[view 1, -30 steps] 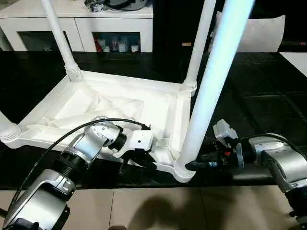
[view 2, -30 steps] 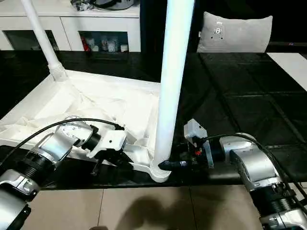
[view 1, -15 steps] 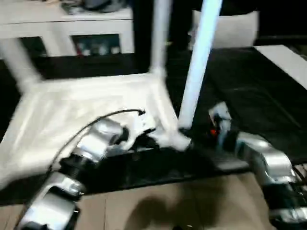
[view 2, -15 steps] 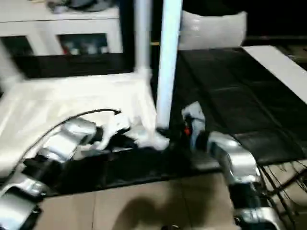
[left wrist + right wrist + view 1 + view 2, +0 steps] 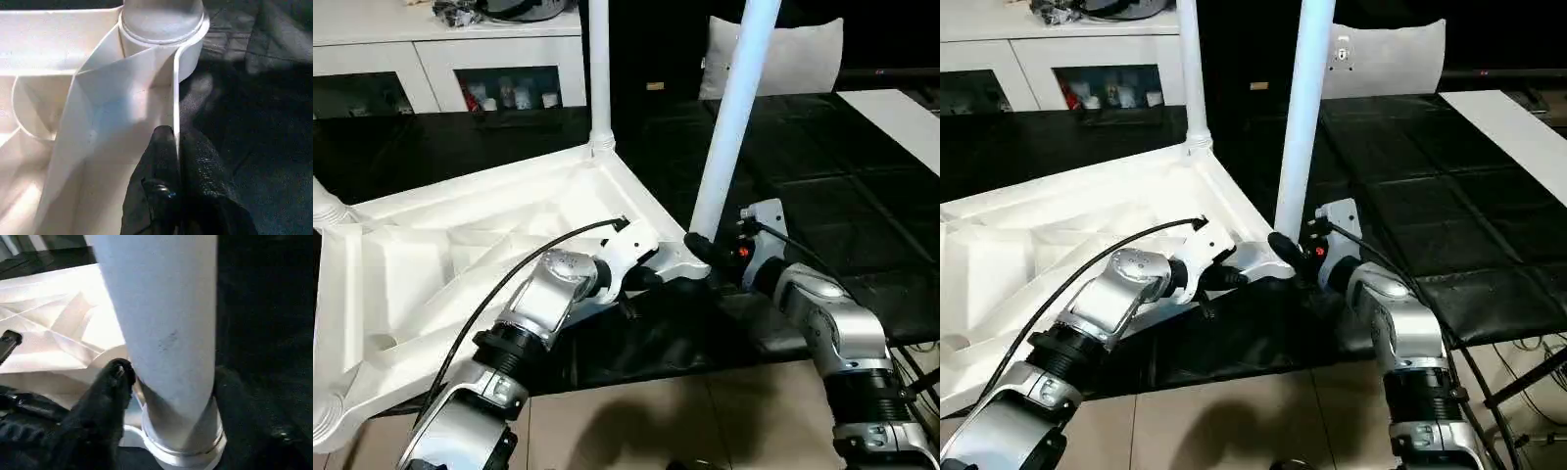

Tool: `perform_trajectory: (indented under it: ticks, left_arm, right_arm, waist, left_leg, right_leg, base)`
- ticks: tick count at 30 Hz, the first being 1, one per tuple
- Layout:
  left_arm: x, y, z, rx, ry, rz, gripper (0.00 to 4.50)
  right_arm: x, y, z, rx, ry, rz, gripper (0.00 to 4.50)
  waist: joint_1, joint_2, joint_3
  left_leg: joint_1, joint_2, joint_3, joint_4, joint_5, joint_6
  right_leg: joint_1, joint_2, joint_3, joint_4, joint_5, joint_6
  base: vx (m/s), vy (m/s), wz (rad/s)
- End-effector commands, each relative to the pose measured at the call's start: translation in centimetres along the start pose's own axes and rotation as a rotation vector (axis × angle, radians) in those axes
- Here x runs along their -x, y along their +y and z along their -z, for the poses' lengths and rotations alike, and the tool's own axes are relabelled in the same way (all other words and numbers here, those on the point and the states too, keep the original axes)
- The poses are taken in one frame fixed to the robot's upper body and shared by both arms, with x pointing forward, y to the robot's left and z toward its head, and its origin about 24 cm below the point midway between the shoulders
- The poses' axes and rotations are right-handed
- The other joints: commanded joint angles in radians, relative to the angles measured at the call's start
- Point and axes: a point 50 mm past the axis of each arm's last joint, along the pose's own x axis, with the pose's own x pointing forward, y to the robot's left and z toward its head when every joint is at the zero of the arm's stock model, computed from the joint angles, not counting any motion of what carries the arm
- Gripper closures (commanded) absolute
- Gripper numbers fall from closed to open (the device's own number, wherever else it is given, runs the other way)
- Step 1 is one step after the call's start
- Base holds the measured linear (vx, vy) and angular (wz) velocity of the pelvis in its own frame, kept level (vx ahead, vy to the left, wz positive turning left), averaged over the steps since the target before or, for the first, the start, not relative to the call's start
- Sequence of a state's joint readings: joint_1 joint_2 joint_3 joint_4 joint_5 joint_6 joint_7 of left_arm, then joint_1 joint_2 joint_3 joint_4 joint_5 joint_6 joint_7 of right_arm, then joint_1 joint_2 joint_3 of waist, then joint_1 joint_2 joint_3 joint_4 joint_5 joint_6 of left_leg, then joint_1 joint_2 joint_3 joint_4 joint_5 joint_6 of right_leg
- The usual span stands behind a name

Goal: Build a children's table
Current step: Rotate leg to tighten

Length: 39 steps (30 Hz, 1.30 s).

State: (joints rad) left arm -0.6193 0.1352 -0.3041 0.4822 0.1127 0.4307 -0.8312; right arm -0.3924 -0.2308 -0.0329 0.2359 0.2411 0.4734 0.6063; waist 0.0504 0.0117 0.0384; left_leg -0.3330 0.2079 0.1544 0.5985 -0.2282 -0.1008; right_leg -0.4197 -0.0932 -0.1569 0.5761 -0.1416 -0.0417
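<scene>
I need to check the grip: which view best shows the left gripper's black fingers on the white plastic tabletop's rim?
Left wrist view: the fingers pinch the tabletop's rim beside a corner socket. Both eye views show the left gripper only from above and the side.

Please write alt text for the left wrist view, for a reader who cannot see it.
The left gripper is shut on the thin upright rim of the white tabletop, one black finger on each side. Just beyond, a round white leg sits in the corner socket, with the black-covered work table alongside.
</scene>
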Motion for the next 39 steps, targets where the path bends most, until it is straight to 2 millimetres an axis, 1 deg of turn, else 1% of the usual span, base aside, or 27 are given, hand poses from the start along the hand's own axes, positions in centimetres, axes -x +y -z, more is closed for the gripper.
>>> perform_trajectory:
  ticks: [1,2,3,6,8,9,11,12,13,14,15,16,17,18,19,22,23,24,25,26,28,29,30,32,33,35,39]
  left_arm:
    - [0.0,-0.8,-0.8,-0.071,-0.058,0.059,4.5]
    - [0.1,-0.8,-0.8,-0.086,-0.06,0.075,4.5]
    - [0.3,-0.7,-0.6,-0.089,-0.056,0.088,4.5]
    - [0.9,-0.5,-0.2,-0.138,-0.038,0.141,4.5]
    - [1.4,-0.4,0.1,-0.171,-0.019,0.19,4.5]
    - [1.7,-0.3,0.2,-0.192,-0.008,0.216,4.5]
    - [2.2,-0.2,0.5,-0.24,0.009,0.27,4.5]
    - [2.2,-0.2,0.5,-0.243,0.011,0.276,4.5]
    - [2.7,-0.2,0.8,-0.285,0.031,0.331,4.5]
    - [2.9,-0.2,0.9,-0.31,0.038,0.36,4.5]
    - [3.2,-0.3,1.0,-0.327,0.041,0.395,4.5]
    - [3.2,-0.3,1.0,-0.327,0.041,0.395,4.5]
    - [3.5,-0.4,1.0,-0.347,0.045,0.443,4.5]
    - [3.7,-0.5,1.1,-0.355,0.048,0.471,4.5]
    - [4.0,-0.8,1.1,-0.379,0.059,0.533,4.5]
    - [4.2,-1.0,1.2,-0.401,0.075,0.573,4.5]
    - [4.3,-1.1,1.3,-0.412,0.085,0.595,4.5]
    - [4.3,-1.2,1.3,-0.418,0.09,0.607,4.5]
    - [4.3,-1.2,1.3,-0.426,0.096,0.617,4.5]
    - [4.3,-1.2,1.3,-0.432,0.098,0.626,4.5]
    - [4.3,-1.2,1.3,-0.439,0.1,0.634,4.5]
    - [4.3,-1.2,1.3,-0.44,0.099,0.636,4.5]
    - [4.3,-1.2,1.3,-0.44,0.099,0.638,4.5]
    - [4.3,-1.2,1.3,-0.442,0.097,0.642,4.5]
    - [4.3,-1.2,1.2,-0.442,0.097,0.644,4.5]
    - [4.3,-1.2,1.2,-0.44,0.095,0.645,4.5]
    - [4.3,-1.2,1.3,-0.417,0.082,0.648,4.5]
  right_arm:
    - [-0.1,1.4,-0.4,0.035,-0.007,-0.132,1.37]
    - [0.1,1.4,-0.4,0.049,-0.005,-0.153,1.1]
    - [0.3,1.4,-0.5,0.063,-0.002,-0.177,1.1]
    - [1.3,1.3,-0.7,0.121,0.011,-0.273,0.95]
    - [1.9,1.1,-0.8,0.16,0.044,-0.326,0.72]
    - [2.2,0.9,-0.8,0.18,0.064,-0.354,0.62]
    - [2.8,0.6,-0.9,0.211,0.1,-0.403,0.48]
    - [2.8,0.5,-0.9,0.213,0.103,-0.407,0.48]
    - [3.2,0.4,-1.0,0.242,0.138,-0.449,0.38]
    - [3.4,0.3,-1.0,0.263,0.158,-0.47,0.18]
    - [3.6,0.2,-0.9,0.278,0.178,-0.489,0.13]
    - [3.6,0.2,-0.9,0.278,0.178,-0.489,0.13]
    - [3.8,0.3,-0.9,0.292,0.2,-0.528,0.13]
    - [4.0,0.3,-0.9,0.295,0.21,-0.557,0.13]
    - [4.3,0.6,-0.8,0.291,0.228,-0.622,0.4]
    - [4.4,0.8,-0.7,0.282,0.237,-0.662,0.51]
    - [4.5,1.0,-0.6,0.27,0.242,-0.686,0.51]
    - [4.6,1.1,-0.6,0.262,0.245,-0.7,0.72]
    - [4.6,1.2,-0.5,0.256,0.25,-0.718,0.89]
    - [4.6,1.4,-0.4,0.25,0.257,-0.735,0.92]
    - [4.7,1.7,-0.1,0.24,0.268,-0.761,1.17]
    - [4.7,1.7,-0.1,0.234,0.27,-0.769,1.17]
    - [4.7,1.8,0.0,0.229,0.273,-0.776,1.34]
    - [4.8,1.9,0.0,0.22,0.279,-0.793,1.45]
    - [4.9,1.9,0.0,0.217,0.283,-0.798,1.55]
    - [5.0,1.9,0.1,0.209,0.288,-0.805,1.76]
    - [5.1,2.0,0.2,0.182,0.287,-0.819,2.11]
  waist:
    - [0.011,-0.019,-0.068]
    - [0.009,-0.02,-0.068]
    - [0.011,-0.015,-0.068]
    - [0.014,-0.018,-0.067]
    - [0.018,-0.017,-0.066]
    - [0.018,-0.021,-0.065]
    - [0.021,-0.019,-0.065]
    - [0.024,-0.019,-0.065]
    - [0.031,-0.019,-0.065]
    - [0.036,-0.021,-0.066]
    - [0.04,-0.019,-0.067]
    - [0.043,-0.019,-0.068]
    - [0.047,-0.019,-0.067]
    - [0.052,-0.019,-0.067]
    - [0.055,-0.022,-0.066]
    - [0.062,-0.022,-0.065]
    - [0.063,-0.027,-0.064]
    - [0.064,-0.024,-0.064]
    - [0.064,-0.026,-0.064]
    - [0.064,-0.024,-0.064]
    - [0.063,-0.025,-0.064]
    - [0.064,-0.025,-0.065]
    - [0.064,-0.026,-0.065]
    - [0.065,-0.027,-0.066]
    - [0.065,-0.029,-0.066]
    - [0.067,-0.028,-0.066]
    - [0.068,-0.03,-0.067]
  left_leg:
    - [-0.023,0.007,0.008,-0.058,-0.036,0.116]
    - [-0.026,0.007,0.009,-0.057,-0.032,0.118]
    - [-0.024,0.007,0.009,-0.058,-0.032,0.119]
    - [-0.023,0.008,0.009,-0.058,-0.042,0.122]
    - [-0.021,0.009,0.009,-0.059,-0.052,0.121]
    - [-0.02,0.01,0.01,-0.059,-0.06,0.12]
    - [-0.018,0.011,0.009,-0.059,-0.07,0.119]
    - [-0.018,0.012,0.009,-0.059,-0.064,0.119]
    - [-0.018,0.013,0.007,-0.06,-0.059,0.12]
    - [-0.016,0.016,0.009,-0.059,-0.051,0.119]
    - [-0.016,0.017,0.008,-0.059,-0.046,0.118]
    - [-0.015,0.018,0.008,-0.06,-0.041,0.118]
    - [-0.014,0.02,0.009,-0.06,-0.035,0.115]
    - [-0.014,0.02,0.01,-0.06,-0.039,0.115]
    - [-0.014,0.022,0.01,-0.061,-0.04,0.114]
    - [-0.013,0.024,0.011,-0.062,-0.046,0.112]
    - [-0.014,0.024,0.011,-0.062,-0.05,0.106]
    - [-0.014,0.023,0.01,-0.063,-0.055,0.101]
    - [-0.014,0.022,0.011,-0.063,-0.059,0.096]
    - [-0.013,0.023,0.01,-0.063,-0.061,0.093]
    - [-0.014,0.023,0.01,-0.063,-0.066,0.09]
    - [-0.013,0.023,0.01,-0.063,-0.063,0.087]
    - [-0.013,0.023,0.01,-0.063,-0.063,0.086]
    - [-0.014,0.023,0.009,-0.063,-0.056,0.086]
    - [-0.015,0.023,0.01,-0.062,-0.053,0.086]
    - [-0.014,0.022,0.01,-0.062,-0.05,0.084]
    - [-0.014,0.022,0.01,-0.062,-0.049,0.08]
  right_leg:
    - [0.084,-0.054,0.054,-0.076,-0.351,-0.068]
    - [0.084,-0.053,0.055,-0.073,-0.343,-0.069]
    - [0.083,-0.054,0.055,-0.074,-0.344,-0.071]
    - [0.082,-0.053,0.055,-0.076,-0.351,-0.067]
    - [0.081,-0.054,0.055,-0.077,-0.363,-0.068]
    - [0.08,-0.054,0.055,-0.078,-0.372,-0.067]
    - [0.079,-0.055,0.055,-0.078,-0.385,-0.063]
    - [0.079,-0.055,0.057,-0.076,-0.375,-0.066]
    - [0.079,-0.056,0.057,-0.075,-0.372,-0.066]
    - [0.078,-0.057,0.059,-0.072,-0.36,-0.073]
    - [0.077,-0.057,0.06,-0.07,-0.351,-0.077]
    - [0.077,-0.057,0.06,-0.067,-0.341,-0.082]
    - [0.075,-0.059,0.062,-0.065,-0.325,-0.094]
    - [0.077,-0.059,0.062,-0.064,-0.32,-0.1]
    - [0.077,-0.059,0.063,-0.061,-0.319,-0.103]
    - [0.076,-0.061,0.064,-0.062,-0.326,-0.103]
    - [0.076,-0.061,0.065,-0.062,-0.335,-0.1]
    - [0.077,-0.062,0.064,-0.063,-0.349,-0.095]
    - [0.077,-0.061,0.063,-0.065,-0.359,-0.088]
    - [0.077,-0.061,0.063,-0.066,-0.363,-0.086]
    - [0.077,-0.06,0.063,-0.068,-0.366,-0.084]
    - [0.077,-0.06,0.063,-0.067,-0.363,-0.083]
    - [0.077,-0.06,0.063,-0.067,-0.361,-0.083]
    - [0.078,-0.059,0.064,-0.064,-0.346,-0.085]
    - [0.079,-0.06,0.064,-0.063,-0.341,-0.085]
    - [0.078,-0.06,0.064,-0.064,-0.345,-0.084]
    - [0.078,-0.059,0.063,-0.064,-0.345,-0.082]
  base:
    - [0.0,0.0,0.0]
    - [0.0,0.0,0.0]
    - [0.0,0.0,0.0]
    - [0.0,0.0,0.0]
    - [0.0,0.0,0.0]
    - [0.0,0.0,0.0]
    - [0.0,0.0,0.0]
    - [0.0,0.0,0.0]
    - [0.0,0.0,0.0]
    - [0.0,0.0,0.0]
    - [0.0,0.0,0.0]
    - [0.0,0.0,0.0]
    - [0.0,0.0,0.0]
    - [0.0,0.0,0.0]
    - [0.0,0.0,0.0]
    - [0.0,0.0,0.0]
    - [0.0,0.0,0.0]
    - [0.0,0.0,0.0]
    - [0.0,0.0,0.0]
    - [0.0,0.0,0.0]
    - [0.0,0.0,0.0]
    - [0.0,0.0,0.0]
    - [0.0,0.0,0.0]
    - [0.0,0.0,0.0]
    - [0.0,0.0,0.0]
    - [0.0,0.0,0.0]
    - [0.0,0.0,0.0]
